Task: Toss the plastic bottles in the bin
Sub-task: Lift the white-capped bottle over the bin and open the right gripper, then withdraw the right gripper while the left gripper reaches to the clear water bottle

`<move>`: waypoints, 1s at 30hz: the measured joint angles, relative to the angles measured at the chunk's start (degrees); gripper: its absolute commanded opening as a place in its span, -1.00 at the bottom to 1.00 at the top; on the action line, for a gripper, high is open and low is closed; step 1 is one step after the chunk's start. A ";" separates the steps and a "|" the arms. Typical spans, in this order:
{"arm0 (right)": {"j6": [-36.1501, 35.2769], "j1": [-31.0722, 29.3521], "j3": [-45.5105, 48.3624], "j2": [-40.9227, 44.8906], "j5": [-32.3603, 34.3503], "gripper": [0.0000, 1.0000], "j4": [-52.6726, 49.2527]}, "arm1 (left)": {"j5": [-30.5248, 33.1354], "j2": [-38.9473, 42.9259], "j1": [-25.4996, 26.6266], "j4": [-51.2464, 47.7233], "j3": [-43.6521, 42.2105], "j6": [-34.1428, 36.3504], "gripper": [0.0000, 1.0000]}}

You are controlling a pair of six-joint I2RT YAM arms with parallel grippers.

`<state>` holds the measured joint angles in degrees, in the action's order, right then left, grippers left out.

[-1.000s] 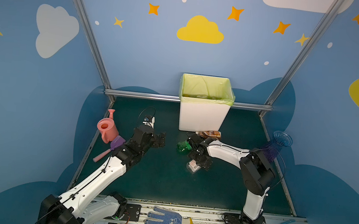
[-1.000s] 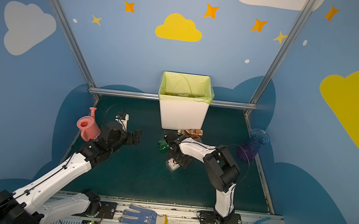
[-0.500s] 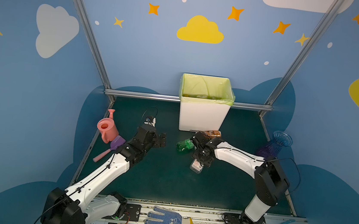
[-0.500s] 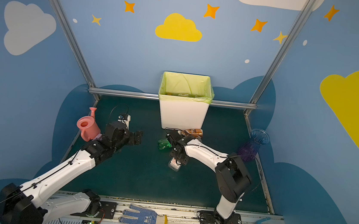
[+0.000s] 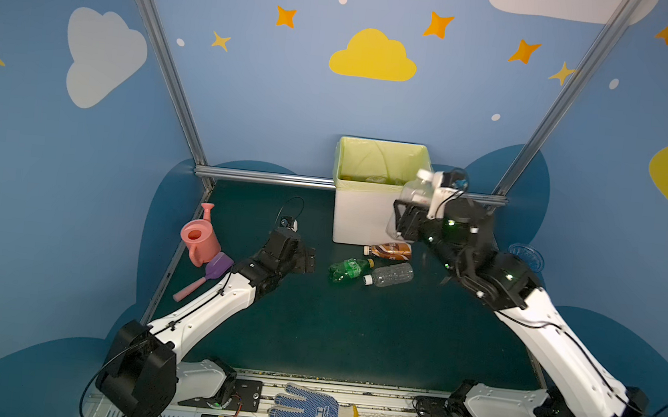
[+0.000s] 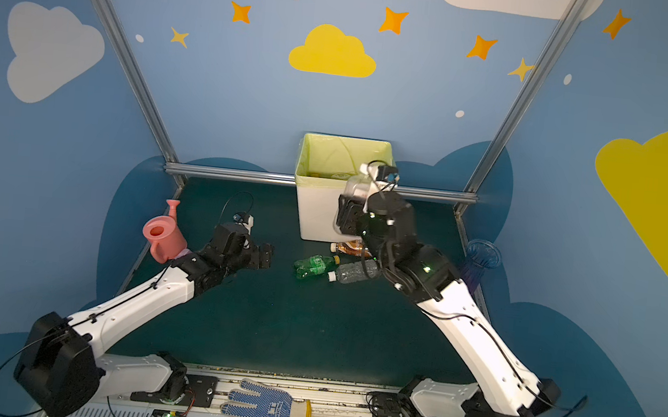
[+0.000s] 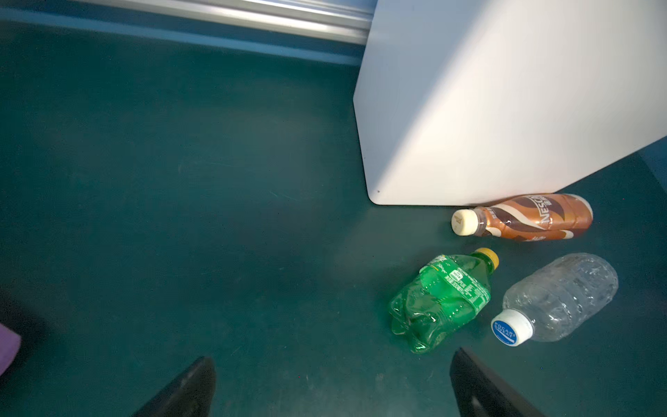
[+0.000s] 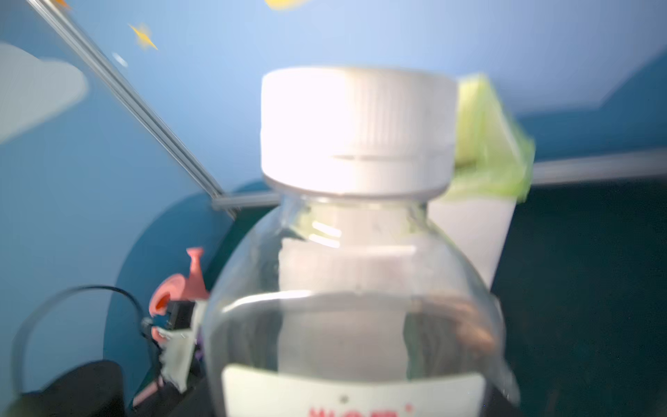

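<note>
My right gripper (image 5: 404, 220) is shut on a clear bottle with a white cap (image 5: 415, 192) (image 8: 361, 289), held upright in the air at the front right corner of the white bin (image 5: 365, 216) with its yellow-green liner. Three bottles lie on the mat in front of the bin: a brown one (image 7: 527, 216) against its base, a crushed green one (image 7: 444, 299), and a clear one with a blue-and-white cap (image 7: 559, 296). My left gripper (image 7: 332, 364) (image 5: 308, 259) is open and empty, low over the mat just left of the green bottle.
A pink watering can (image 5: 198, 238) and a purple scoop (image 5: 209, 275) sit by the left wall. A blue glass vase (image 5: 526, 253) stands at the right edge. A metal rail (image 5: 264, 177) runs behind the bin. A blue glove (image 5: 308, 414) lies on the front ledge.
My right gripper closed on the white-capped clear bottle down on the mat and has swung it up and back toward the bin's rim. The left arm has barely moved.
</note>
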<state>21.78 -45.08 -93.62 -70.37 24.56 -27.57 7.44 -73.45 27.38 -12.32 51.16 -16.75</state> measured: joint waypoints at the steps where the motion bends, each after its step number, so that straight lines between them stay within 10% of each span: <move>1: -3.72 1.18 -1.97 1.01 -0.22 0.17 2.60 | -0.92 -1.01 0.00 -0.17 0.83 0.28 1.00; 8: -9.92 13.27 -13.00 -2.95 -8.76 0.23 10.03 | -6.03 -7.10 0.20 -0.81 5.79 1.44 1.00; 19: -5.55 20.52 -53.02 -52.09 -25.88 0.81 -13.00 | -5.99 -10.01 4.00 -3.43 8.24 3.23 1.00; 30: -5.05 22.69 -33.75 -25.81 -21.90 0.87 -7.85 | -2.29 -13.20 10.21 -5.33 11.50 8.85 1.00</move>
<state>16.73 -22.39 -127.37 -96.18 2.66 -35.42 5.15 -86.65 37.58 -17.65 62.65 -7.90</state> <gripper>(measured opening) 0.936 0.997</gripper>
